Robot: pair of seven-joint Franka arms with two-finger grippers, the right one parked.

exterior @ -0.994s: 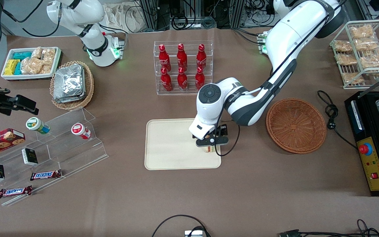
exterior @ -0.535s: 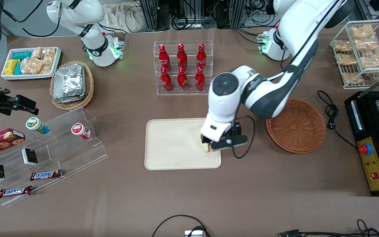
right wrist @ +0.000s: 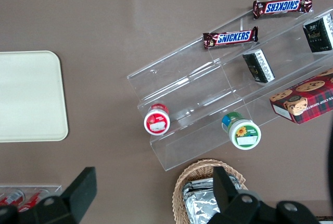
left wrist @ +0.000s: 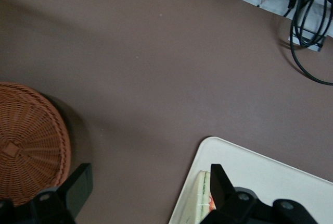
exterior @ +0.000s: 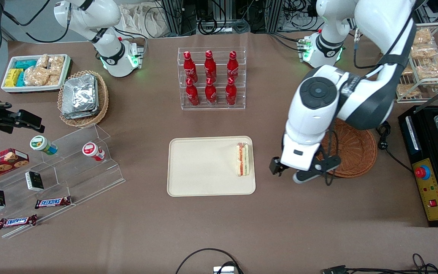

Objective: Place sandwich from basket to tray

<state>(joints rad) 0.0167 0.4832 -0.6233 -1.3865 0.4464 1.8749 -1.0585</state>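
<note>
One triangular wrapped sandwich (exterior: 243, 159) lies on the cream rectangular tray (exterior: 200, 167), beside which the gripper (exterior: 302, 172) hangs, jaws apart and empty, near the emptied reddish-brown wicker basket (exterior: 352, 146).

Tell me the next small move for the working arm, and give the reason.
Probably just retreat and park. The sandwich already lies on the tray, at its edge toward the basket, which shows nothing inside where it is visible. The pincer is open and hangs above bare table between tray and basket, gripping nothing, so no further placing looks needed.
</note>
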